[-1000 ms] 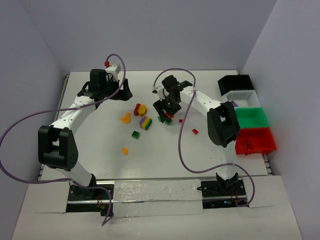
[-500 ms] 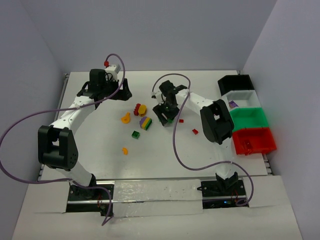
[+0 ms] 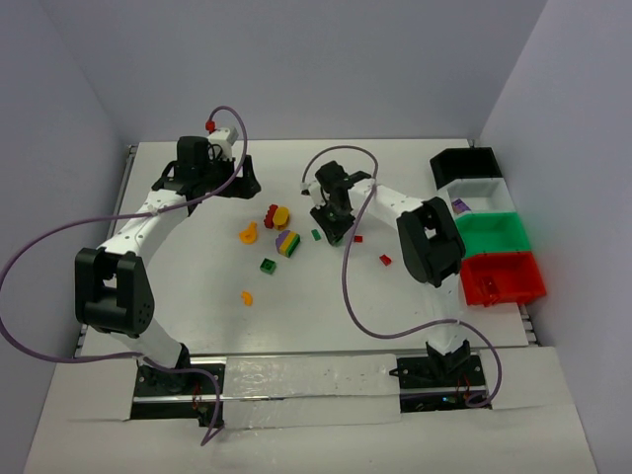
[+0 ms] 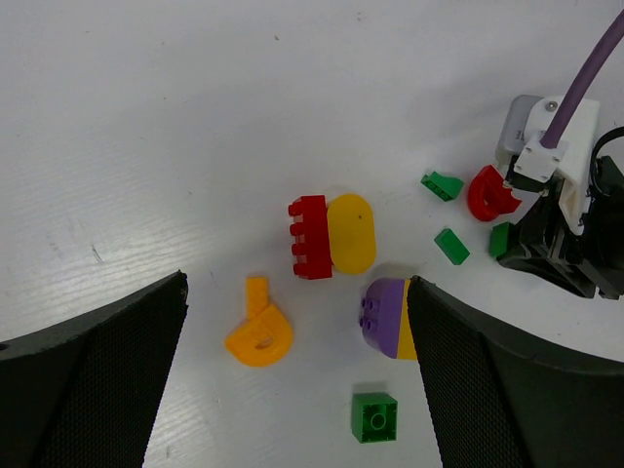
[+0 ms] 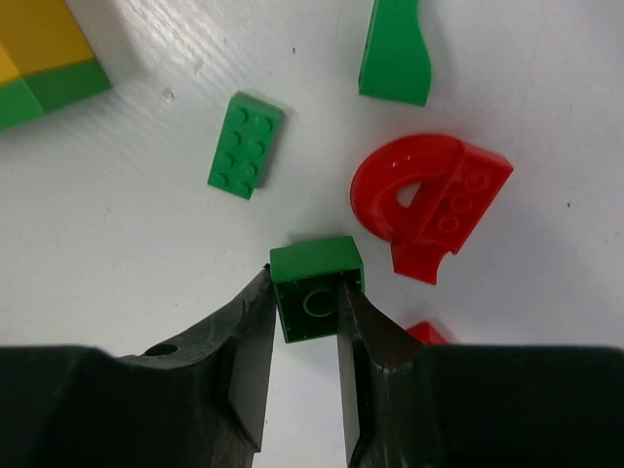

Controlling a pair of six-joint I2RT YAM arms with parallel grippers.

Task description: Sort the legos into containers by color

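- The right end effector point(image 5: 314, 292) has its two fingers pressed on opposite sides of a small green brick point(image 5: 314, 283) that sits on the surface point(image 5: 146, 273). The jaws are narrow, only as wide as the brick.
- The left end effector point(image 4: 297, 336) is opened wide and holds nothing. It hangs above the loose pieces near the middle of the surface.
- The step in hand seems to be lifting this brick for the green bin point(image 3: 497, 235). That bin stands well apart at the right edge, between the white bin point(image 3: 482, 196) and the red bin point(image 3: 506, 278).
- To do it well, the arm should rise straight up first. A red arch piece point(image 5: 429, 200) lies just beside the brick, and a sideways pull could drag it.
- The far edge of the brick stands a little past the fingertips, so a slow lift looks safer.
- The right wrist view shows the contact of fingers and brick clearly. In the top view the brick is hidden under the end effector.
- Only the top view shows the bins.
- The left wrist view shows a second green brick point(image 4: 374, 417) and an orange-yellow piece point(image 4: 258, 331), which the right wrist view does not reach.
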